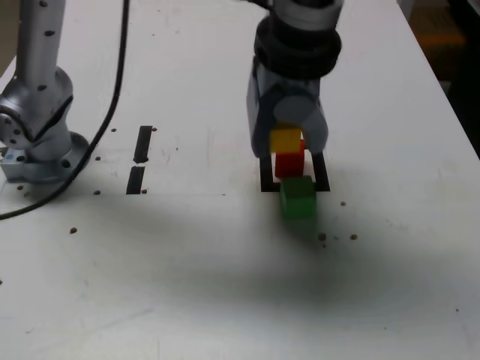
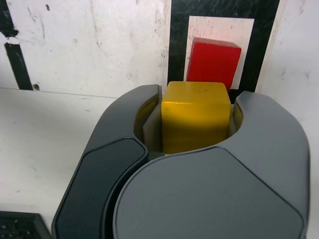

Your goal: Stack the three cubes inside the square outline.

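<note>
Exterior view, yellow cube [image 1: 285, 139]: clamped between the jaws of the gripper [image 1: 287, 142], directly above the red cube [image 1: 289, 163]; contact between the two cannot be judged.
Red cube: sits inside the square outline [image 1: 265, 182].
Green cube [image 1: 298, 197]: on the table [image 1: 187, 262], at the outline's near edge, just in front of the red cube.
Wrist view: gripper [image 2: 195, 119] clenched on the yellow cube [image 2: 195, 114]; red cube [image 2: 213, 62] on the white centre of the outline [image 2: 178, 45].
Tape strips [image 1: 139, 159]: well apart, toward the exterior view's left.

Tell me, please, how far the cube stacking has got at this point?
Done: the red cube sits inside the square outline. In hand: the tool is shut on the yellow cube, just above the red one; contact can't be judged. Left: release the yellow, then stack the green cube, on the table overlapping the outline's near edge.
</note>
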### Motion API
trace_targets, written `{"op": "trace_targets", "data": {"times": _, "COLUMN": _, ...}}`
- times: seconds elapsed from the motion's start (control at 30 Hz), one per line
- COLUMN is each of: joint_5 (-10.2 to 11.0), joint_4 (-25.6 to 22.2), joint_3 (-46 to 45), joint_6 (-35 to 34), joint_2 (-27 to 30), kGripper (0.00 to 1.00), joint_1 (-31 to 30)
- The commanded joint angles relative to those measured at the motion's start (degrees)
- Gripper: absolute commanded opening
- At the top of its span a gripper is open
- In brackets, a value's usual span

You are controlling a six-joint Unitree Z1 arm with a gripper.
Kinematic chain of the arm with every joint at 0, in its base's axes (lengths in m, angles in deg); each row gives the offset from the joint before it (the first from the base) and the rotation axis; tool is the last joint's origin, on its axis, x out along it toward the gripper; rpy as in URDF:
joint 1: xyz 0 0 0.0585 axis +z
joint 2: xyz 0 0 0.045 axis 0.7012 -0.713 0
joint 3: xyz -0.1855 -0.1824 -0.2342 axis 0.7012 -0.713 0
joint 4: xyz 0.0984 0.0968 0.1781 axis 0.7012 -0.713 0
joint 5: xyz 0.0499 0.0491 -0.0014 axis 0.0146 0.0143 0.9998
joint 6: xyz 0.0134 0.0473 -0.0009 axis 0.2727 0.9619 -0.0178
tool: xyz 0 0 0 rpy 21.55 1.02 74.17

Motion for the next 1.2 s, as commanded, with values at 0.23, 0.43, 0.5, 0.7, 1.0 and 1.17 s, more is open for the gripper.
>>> {"op": "trace_targets", "data": {"times": 0.23, "joint_5": 0.01, "joint_4": 4.09, "joint_3": -2.78, "joint_6": 1.24, "joint_2": -0.76, "kGripper": 0.22, "joint_1": 1.88}}
{"op": "trace_targets", "data": {"times": 0.43, "joint_5": 0.11, "joint_4": 5.68, "joint_3": -4.67, "joint_6": 1.65, "joint_2": -0.49, "kGripper": 0.24, "joint_1": 3.01}}
{"op": "trace_targets", "data": {"times": 0.5, "joint_5": 0.12, "joint_4": 6.15, "joint_3": -4.77, "joint_6": 1.82, "joint_2": -0.60, "kGripper": 0.25, "joint_1": 3.14}}
{"op": "trace_targets", "data": {"times": 0.7, "joint_5": 0.46, "joint_4": 6.69, "joint_3": -4.90, "joint_6": 2.00, "joint_2": -0.70, "kGripper": 0.30, "joint_1": 3.63}}
{"op": "trace_targets", "data": {"times": 1.0, "joint_5": 0.03, "joint_4": 6.61, "joint_3": -4.92, "joint_6": 2.88, "joint_2": -1.04, "kGripper": 0.47, "joint_1": 3.96}}
{"op": "trace_targets", "data": {"times": 1.17, "joint_5": -0.44, "joint_4": 6.58, "joint_3": -4.85, "joint_6": 3.28, "joint_2": -1.12, "kGripper": 0.73, "joint_1": 3.96}}
